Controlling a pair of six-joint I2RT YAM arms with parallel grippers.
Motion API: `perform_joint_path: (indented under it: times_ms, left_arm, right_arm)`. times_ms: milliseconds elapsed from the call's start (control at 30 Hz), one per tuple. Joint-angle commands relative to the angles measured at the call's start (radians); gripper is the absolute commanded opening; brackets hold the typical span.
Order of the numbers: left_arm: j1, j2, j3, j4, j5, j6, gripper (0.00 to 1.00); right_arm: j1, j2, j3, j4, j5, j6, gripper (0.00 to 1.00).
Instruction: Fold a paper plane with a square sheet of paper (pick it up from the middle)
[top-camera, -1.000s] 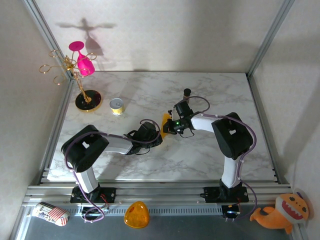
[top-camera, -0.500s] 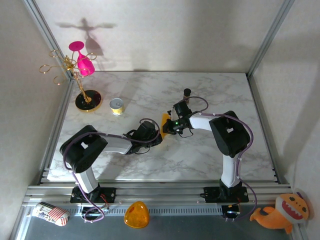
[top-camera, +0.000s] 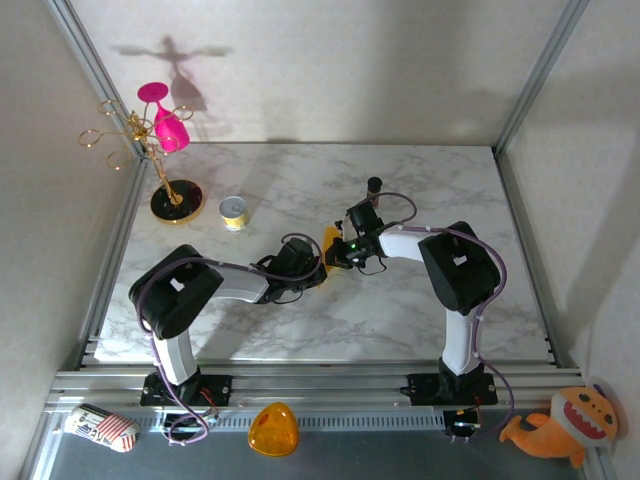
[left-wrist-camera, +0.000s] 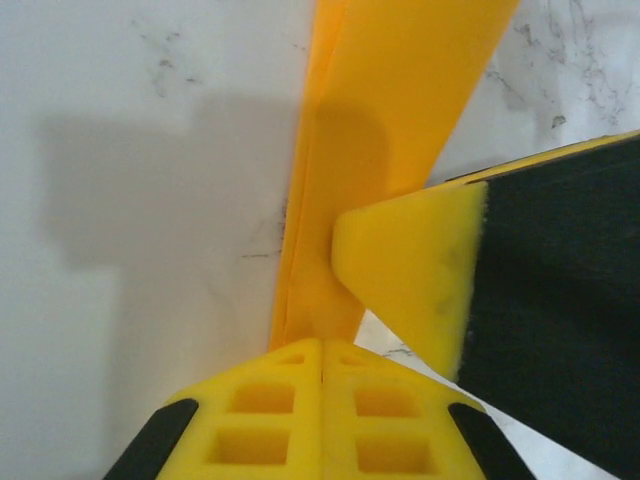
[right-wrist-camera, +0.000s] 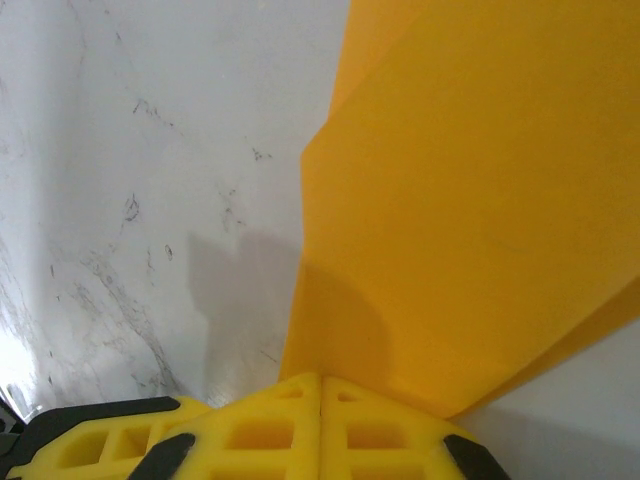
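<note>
left gripper (left-wrist-camera: 321, 350) and right gripper (right-wrist-camera: 320, 380) tight on folded sheet of paper (right-wrist-camera: 480, 200)

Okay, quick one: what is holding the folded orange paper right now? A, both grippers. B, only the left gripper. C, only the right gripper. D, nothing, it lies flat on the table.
A: the folded orange paper is pinched by the left gripper and by the right gripper, and each wrist view shows the fingers closed on its edge.

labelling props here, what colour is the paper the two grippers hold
The paper is plain matte orange-yellow, clearest in the right wrist view.
</note>
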Motion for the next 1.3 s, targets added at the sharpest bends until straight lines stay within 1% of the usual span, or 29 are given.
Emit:
perform_joint_path:
  times_ms: [0,133,300,433,700,800,900,1000,1133,1233,1267]
  left_arm:
    - [0.008,0.025,0.015,-0.039,-0.005,-0.020,0.00]
    - [0.008,0.021,-0.001,-0.132,-0.020,-0.028,0.00]
    - [0.008,0.013,-0.029,-0.177,-0.008,-0.026,0.00]
    - [0.007,0.019,-0.042,-0.180,0.003,-0.021,0.00]
    - [0.007,0.011,-0.052,-0.184,0.009,-0.009,0.00]
    - [0.008,-0.013,-0.026,-0.173,0.016,0.014,0.00]
    - [0.008,-0.043,0.019,-0.137,0.033,0.036,0.00]
    - [0.008,-0.053,0.050,-0.073,0.048,0.028,0.00]
    - [0.007,-0.018,0.066,-0.050,0.026,0.007,0.00]
    - [0.008,0.028,0.062,-0.049,0.032,-0.004,0.00]
    - [0.008,0.039,0.062,-0.026,0.032,-0.004,0.00]
  right_arm:
    - [0.008,0.024,0.003,-0.063,0.038,0.006,0.08]
    - [-0.004,0.025,0.028,-0.071,0.061,-0.018,0.08]
    - [-0.057,0.052,0.080,-0.062,0.069,-0.053,0.10]
    - [-0.095,0.084,0.122,-0.060,0.073,-0.077,0.10]
    - [-0.149,0.162,0.197,-0.074,0.144,-0.099,0.11]
    - [-0.143,0.162,0.177,-0.074,0.128,-0.095,0.10]
    - [-0.114,0.119,0.113,-0.068,0.111,-0.081,0.10]
    - [-0.073,0.059,0.035,-0.044,0.079,-0.049,0.10]
    - [-0.039,0.009,-0.028,-0.011,0.044,0.008,0.10]
    - [-0.031,-0.006,-0.042,0.011,0.021,0.029,0.10]
    - [-0.031,-0.002,-0.039,0.008,0.019,0.033,0.10]
